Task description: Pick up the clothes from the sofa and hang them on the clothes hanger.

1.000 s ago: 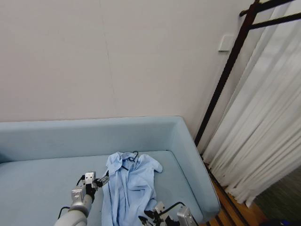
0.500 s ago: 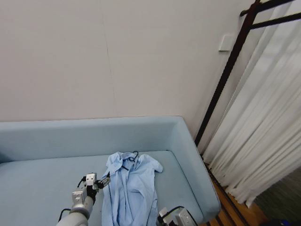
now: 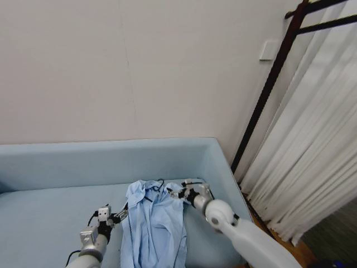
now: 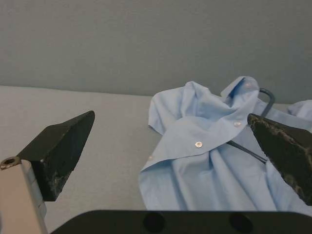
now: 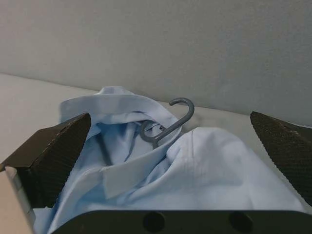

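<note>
Head view: a light-blue shirt [image 3: 153, 223] is seen lying crumpled on the seat of a pale-blue sofa [image 3: 56, 167]. Its long axis runs from the collar, near the backrest, toward the seat's front edge. A dark hanger hook [image 3: 160, 183] is seen poking out at the collar end. The left gripper [image 3: 118, 214] is held just beside the shirt's left edge, partway down its length. The right gripper [image 3: 177, 192] is held at the shirt's upper right corner, near the hook. A dark clothes rack [image 3: 268, 89] stands well apart, past the sofa's right arm.

Left wrist view: the left gripper [image 4: 170, 117] is shown with jaws spread wide and nothing held. The shirt [image 4: 209, 161] lies ahead and toward one finger, and the hook [image 4: 267, 97] lies at the far side of the collar.

Right wrist view: the right gripper [image 5: 169, 117] is shown wide open and empty. The hook [image 5: 187, 108] lies straight ahead, almost centred between the jaws, rising out of the collar of the shirt [image 5: 204, 165]. The right arm is judged the nearer to the hook.
</note>
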